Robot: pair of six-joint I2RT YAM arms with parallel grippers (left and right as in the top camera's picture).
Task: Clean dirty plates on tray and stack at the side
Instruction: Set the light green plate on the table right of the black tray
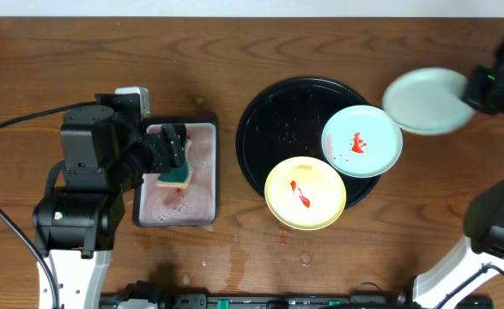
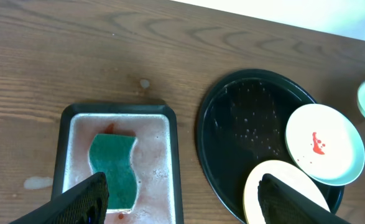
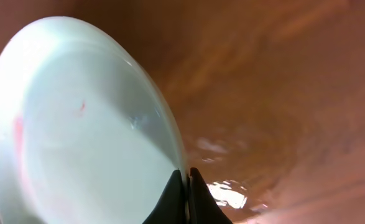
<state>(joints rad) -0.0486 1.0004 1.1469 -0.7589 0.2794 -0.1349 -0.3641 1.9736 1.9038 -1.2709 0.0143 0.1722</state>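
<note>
The black round tray (image 1: 277, 112) holds a mint-green plate (image 1: 361, 142) with red sauce spots on its right side and a pale yellow plate (image 1: 306, 193) with a red smear near its centre. Both overhang the rim. My right gripper (image 1: 475, 88) is shut on the rim of a second mint-green plate (image 1: 428, 100) and holds it above the table, right of the tray. In the right wrist view, my fingers (image 3: 186, 177) pinch that plate (image 3: 76, 124), which shows faint pink traces. My left gripper (image 1: 173, 148) is open above the green sponge (image 1: 176, 176).
The sponge (image 2: 114, 171) lies in a small rectangular black-rimmed tray (image 2: 117, 107) holding pinkish foamy water, left of the round tray (image 2: 232, 137). The left wrist view also shows the yellow plate (image 2: 281, 186) and the mint-green plate (image 2: 325, 144). Water drops lie on the table near the front.
</note>
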